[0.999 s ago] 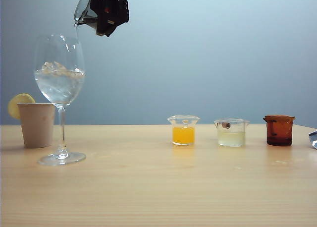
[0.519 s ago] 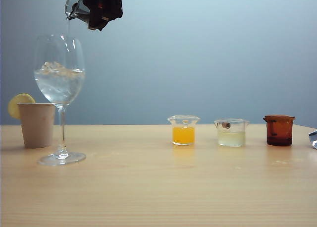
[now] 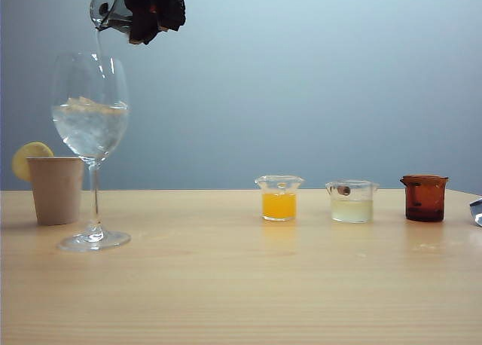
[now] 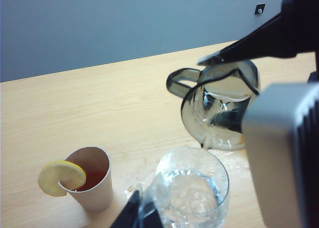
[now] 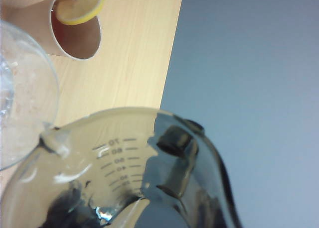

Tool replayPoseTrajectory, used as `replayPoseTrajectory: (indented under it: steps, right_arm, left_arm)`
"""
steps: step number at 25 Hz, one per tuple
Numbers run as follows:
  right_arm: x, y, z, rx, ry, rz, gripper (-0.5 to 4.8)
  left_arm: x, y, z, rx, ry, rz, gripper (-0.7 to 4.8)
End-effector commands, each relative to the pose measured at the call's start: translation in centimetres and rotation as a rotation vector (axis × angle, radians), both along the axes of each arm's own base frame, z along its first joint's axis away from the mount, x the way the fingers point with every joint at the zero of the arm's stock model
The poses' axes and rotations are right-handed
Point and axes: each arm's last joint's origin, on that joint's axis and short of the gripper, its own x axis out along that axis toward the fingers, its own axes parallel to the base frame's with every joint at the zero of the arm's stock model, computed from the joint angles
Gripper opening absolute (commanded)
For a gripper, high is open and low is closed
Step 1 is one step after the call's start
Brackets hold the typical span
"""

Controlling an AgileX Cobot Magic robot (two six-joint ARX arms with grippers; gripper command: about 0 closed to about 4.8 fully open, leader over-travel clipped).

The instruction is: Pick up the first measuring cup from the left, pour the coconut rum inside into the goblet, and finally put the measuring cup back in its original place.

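Observation:
The first measuring cup (image 3: pixel 106 7), smoky grey glass with a dark handle, hangs tipped over the goblet (image 3: pixel 90 126) at the upper left of the exterior view. My right gripper (image 3: pixel 153 10) is holding it. A thin stream of coconut rum (image 4: pixel 204 142) runs from the cup's lip (image 4: pixel 219 113) into the goblet's bowl (image 4: pixel 192 188), which holds clear liquid and ice. The right wrist view shows the goblet beside the cup's rim. My left gripper (image 4: pixel 139 215) hovers beside the goblet's rim, its dark tips together and holding nothing.
A beige paper cup (image 3: pixel 56 188) with a lemon slice stands just left of the goblet. On the right of the table stand a clear cup of orange liquid (image 3: pixel 279 199), a cup of pale cloudy liquid (image 3: pixel 352 203) and an amber-brown cup (image 3: pixel 425 198).
My right gripper has carried the measuring cup leftwards over the goblet's rim and tipped it further. The left arm has kept still.

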Motion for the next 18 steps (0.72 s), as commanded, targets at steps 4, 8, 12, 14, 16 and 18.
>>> replayPoseTrajectory:
  steps: [4,8,12,14,16,18]
  right_arm:
    - [-0.1,0.16,0.66,-0.016,-0.066,0.032,2.38]
    - [-0.35,0.63,0.39,-0.048,-0.086,0.094,2.38]
    - [-0.37,0.85,0.22,-0.068,-0.105,0.102,2.38]
    - [-0.37,0.85,0.22,-0.086,-0.119,0.111,2.38]
    - [-0.39,0.86,0.22,-0.107,-0.136,0.122,2.38]
    - [-0.4,0.87,0.22,-0.127,-0.153,0.133,2.38]
  left_arm:
    - [-0.07,0.04,0.32,-0.001,-0.016,0.0,-0.05]
    - [-0.07,0.04,0.32,-0.001,-0.016,0.0,-0.05]
    - [-0.07,0.04,0.32,-0.001,-0.016,0.0,-0.05]
    - [-0.07,0.04,0.32,-0.001,-0.016,0.0,-0.05]
    - [-0.07,0.04,0.32,-0.001,-0.016,0.0,-0.05]
    - [-0.07,0.04,0.32,-0.001,-0.017,0.001,-0.05]
